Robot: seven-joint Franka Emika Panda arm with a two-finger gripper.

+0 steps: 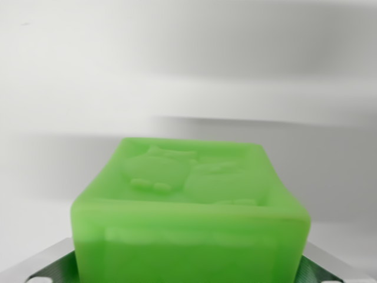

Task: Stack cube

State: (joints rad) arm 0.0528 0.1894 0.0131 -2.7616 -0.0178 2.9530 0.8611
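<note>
A translucent green cube [191, 200] fills the lower middle of the wrist view, very close to the camera. Its top face carries a raised relief of two rounded figures. My gripper [188, 268] holds it at the bottom edge of the picture. One grey metal finger [50, 262] shows at the lower left and the other at the lower right, each with a dark ridged pad pressed against a side of the cube. No second cube is in view.
Behind the cube lies a pale white and grey surface, blurred, with a soft darker band across the middle of the picture. Nothing else can be made out on it.
</note>
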